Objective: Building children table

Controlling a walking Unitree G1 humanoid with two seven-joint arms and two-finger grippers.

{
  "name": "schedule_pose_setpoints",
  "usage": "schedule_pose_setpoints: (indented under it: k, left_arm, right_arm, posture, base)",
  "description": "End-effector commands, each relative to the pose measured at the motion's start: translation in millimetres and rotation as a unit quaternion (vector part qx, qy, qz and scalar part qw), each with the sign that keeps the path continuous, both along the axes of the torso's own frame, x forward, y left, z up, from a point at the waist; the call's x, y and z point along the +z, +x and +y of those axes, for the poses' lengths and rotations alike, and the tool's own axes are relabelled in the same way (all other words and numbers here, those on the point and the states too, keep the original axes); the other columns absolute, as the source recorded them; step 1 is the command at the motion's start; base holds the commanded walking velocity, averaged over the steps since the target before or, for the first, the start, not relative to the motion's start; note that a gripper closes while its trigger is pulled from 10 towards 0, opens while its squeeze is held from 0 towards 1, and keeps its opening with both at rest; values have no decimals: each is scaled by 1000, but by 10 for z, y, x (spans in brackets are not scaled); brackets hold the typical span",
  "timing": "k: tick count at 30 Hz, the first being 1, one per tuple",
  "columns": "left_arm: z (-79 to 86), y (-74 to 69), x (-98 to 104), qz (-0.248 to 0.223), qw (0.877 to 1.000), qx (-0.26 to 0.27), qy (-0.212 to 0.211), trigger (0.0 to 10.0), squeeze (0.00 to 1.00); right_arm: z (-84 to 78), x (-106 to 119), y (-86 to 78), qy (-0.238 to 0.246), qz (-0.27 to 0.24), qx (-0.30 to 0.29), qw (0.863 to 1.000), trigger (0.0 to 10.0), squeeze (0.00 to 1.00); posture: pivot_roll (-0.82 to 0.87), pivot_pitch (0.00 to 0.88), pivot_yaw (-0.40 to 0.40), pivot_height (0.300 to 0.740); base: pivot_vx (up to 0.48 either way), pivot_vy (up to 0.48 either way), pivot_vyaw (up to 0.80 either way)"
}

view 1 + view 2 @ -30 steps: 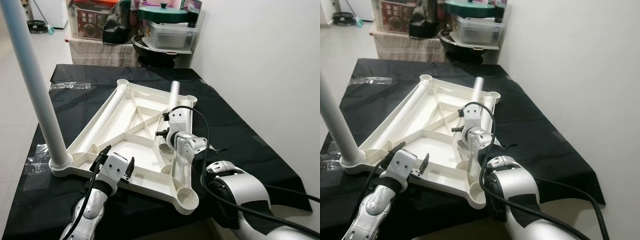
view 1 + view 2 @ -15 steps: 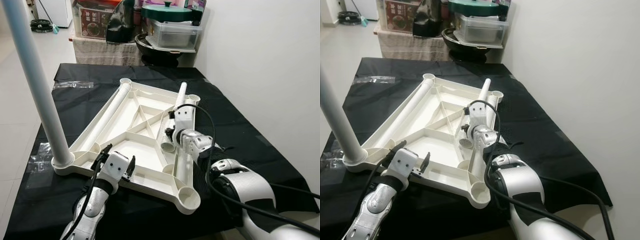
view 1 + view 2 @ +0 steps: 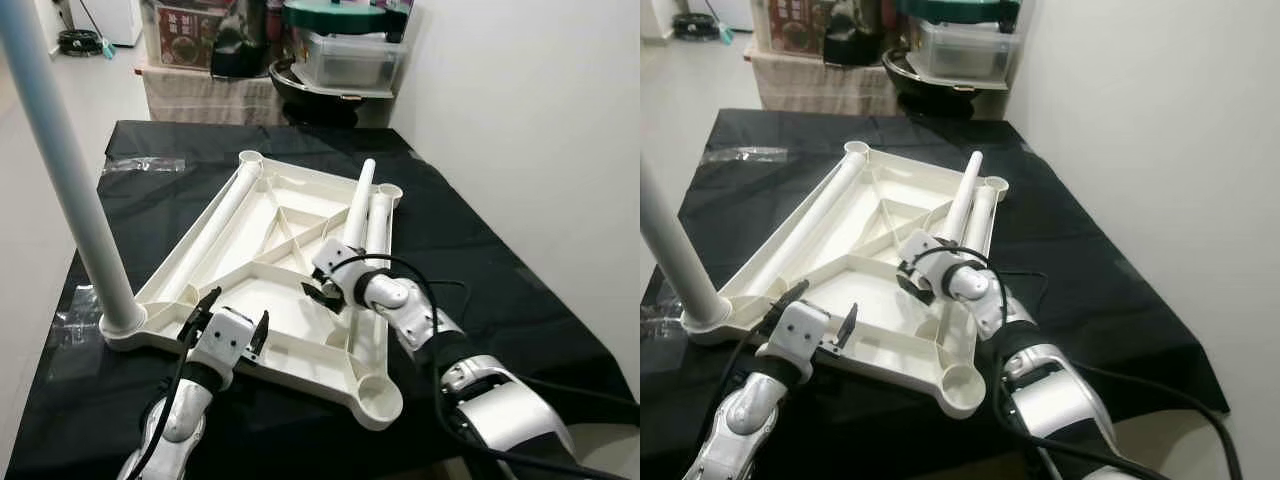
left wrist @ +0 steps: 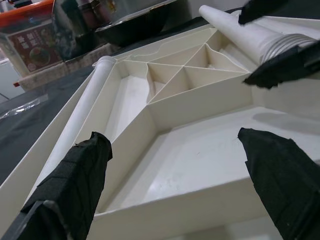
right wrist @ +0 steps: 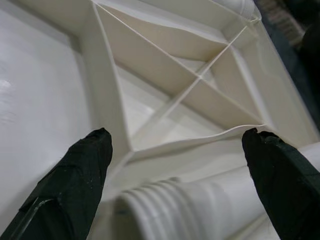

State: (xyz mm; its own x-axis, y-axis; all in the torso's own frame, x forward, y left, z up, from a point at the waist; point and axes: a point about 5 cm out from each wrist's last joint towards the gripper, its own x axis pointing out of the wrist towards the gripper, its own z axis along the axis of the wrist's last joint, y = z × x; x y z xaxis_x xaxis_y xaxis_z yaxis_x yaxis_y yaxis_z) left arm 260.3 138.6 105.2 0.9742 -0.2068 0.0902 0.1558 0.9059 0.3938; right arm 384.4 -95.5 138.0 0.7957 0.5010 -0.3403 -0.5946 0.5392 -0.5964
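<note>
The white tabletop lies upside down on a black cloth. One white leg stands upright in its near left corner socket. A second leg lies along the left rim. Two more lie at the right: one flat, one tilted across the rim. My right gripper is open, its fingers on either side of the tilted leg's threaded end. My left gripper is open at the tabletop's near rim, holding nothing.
Boxes, a green-lidded pot and a dark bowl crowd the low shelf behind the table. A white wall runs along the right. Strips of clear tape lie on the cloth at the left. The cloth's near edge is close to my body.
My right gripper has stayed near the tilted leg's threaded end and turned inward. The left gripper has stayed put. The camera has shifted slightly.
</note>
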Motion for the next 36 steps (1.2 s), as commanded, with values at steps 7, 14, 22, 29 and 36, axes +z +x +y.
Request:
schedule_pose_setpoints:
  k: [7, 14, 22, 29, 36]
  left_arm:
    - [23, -13, -143, 37, 999, 4, 10, 10000, 0]
    - [24, -9, -148, 37, 999, 1, 10, 10000, 0]
    - [-25, 25, -134, 35, 999, -6, 8, 10000, 0]
    - [1, 28, -132, 34, 999, -3, 8, 10000, 0]
    - [-7, 23, -129, 32, 999, 1, 6, 10000, 0]
  right_arm:
    - [-434, 132, 89, -32, -5, -44, 998, 10000, 1000]
    - [-549, 143, 34, -25, 33, -9, 999, 10000, 1000]
    - [-441, 78, 45, -9, 41, -36, 998, 10000, 1000]
    - [-351, 59, 75, 4, 28, -84, 996, 10000, 1000]
    - [-322, 52, 119, -16, 1, -147, 989, 10000, 1000]
  posture:
    - [64, 0, -158, 740]
    - [51, 0, -149, 740]
    - [50, 0, -146, 740]
    - [55, 0, -152, 740]
    - [67, 0, -163, 740]
  base:
    - [0, 0, 0]
    - [0, 0, 0]
    - [0, 0, 0]
    - [0, 0, 0]
    - [0, 0, 0]
